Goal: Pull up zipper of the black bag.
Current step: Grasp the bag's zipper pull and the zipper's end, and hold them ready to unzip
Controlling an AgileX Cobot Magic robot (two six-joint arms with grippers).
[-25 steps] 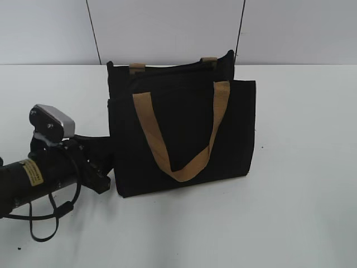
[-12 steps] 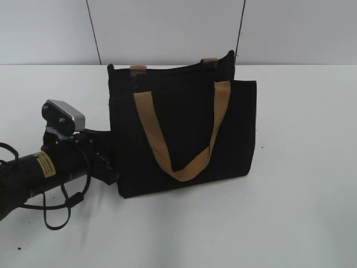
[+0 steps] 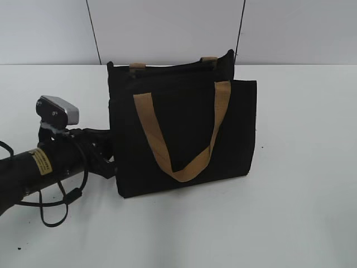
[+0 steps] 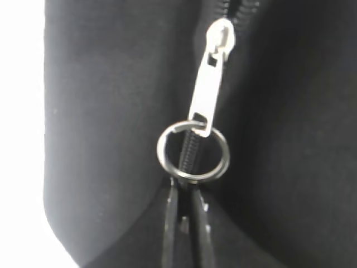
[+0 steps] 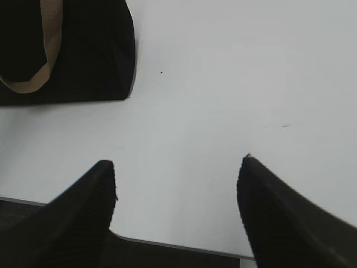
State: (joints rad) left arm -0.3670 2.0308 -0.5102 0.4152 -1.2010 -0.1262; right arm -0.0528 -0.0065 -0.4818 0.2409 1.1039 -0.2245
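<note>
The black bag [image 3: 184,134] stands upright on the white table with a tan handle [image 3: 153,134] hanging down its front. My left gripper [image 3: 109,159] is pressed against the bag's left side. In the left wrist view the silver zipper [image 4: 211,84] hangs on its black track, and its round ring [image 4: 163,153] is at the bottom. My left gripper [image 4: 185,185] has its two thin fingers nearly together, with the tips pinched at the ring's lower edge. My right gripper [image 5: 175,163] is open and empty over the table, right of the bag's corner [image 5: 83,50].
The white table [image 3: 301,167] spreads around the bag, and its front edge [image 5: 184,245] shows just under my right gripper. A white wall with two dark cables [image 3: 93,33] stands behind. The left arm's cable [image 3: 56,206] loops on the table.
My left arm moved right and up toward the bag's side, then shifted slightly back left and up. The bag has stayed in place.
</note>
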